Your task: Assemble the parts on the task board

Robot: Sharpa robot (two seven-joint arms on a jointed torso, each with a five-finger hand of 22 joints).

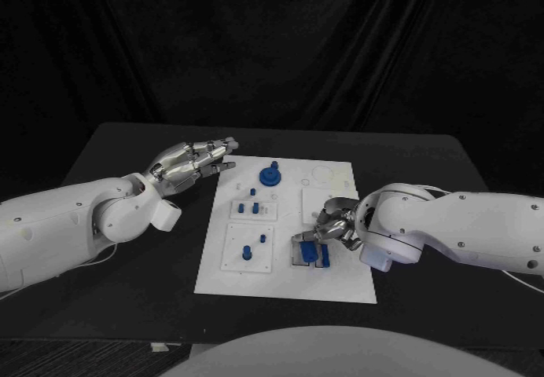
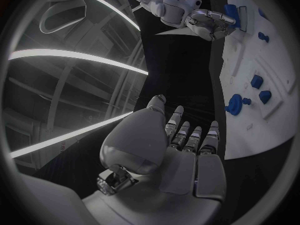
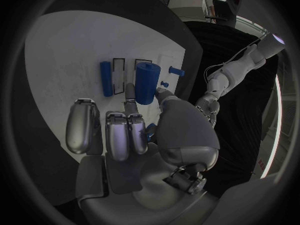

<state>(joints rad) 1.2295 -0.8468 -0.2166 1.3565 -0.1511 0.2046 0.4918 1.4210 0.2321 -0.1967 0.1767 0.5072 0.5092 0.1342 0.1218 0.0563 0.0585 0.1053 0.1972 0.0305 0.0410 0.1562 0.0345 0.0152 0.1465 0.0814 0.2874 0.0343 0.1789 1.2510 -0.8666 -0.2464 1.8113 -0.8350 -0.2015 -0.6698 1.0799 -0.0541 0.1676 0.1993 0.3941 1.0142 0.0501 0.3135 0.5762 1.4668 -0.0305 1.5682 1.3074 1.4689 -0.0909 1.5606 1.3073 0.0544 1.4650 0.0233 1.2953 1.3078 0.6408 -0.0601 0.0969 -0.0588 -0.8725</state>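
A black table [image 1: 136, 298] stands before a black curtain [image 1: 272, 55] that hangs in folds across the whole background. The tabletop is matte and dark, its far edge running just below the curtain. Near its front edge, on the left, lies a small pale scrap [image 1: 159, 346]; what it is cannot be told.

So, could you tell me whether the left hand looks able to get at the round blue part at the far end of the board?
Probably yes. The left hand hovers empty beside the task board, near the round blue part, with nothing between them.
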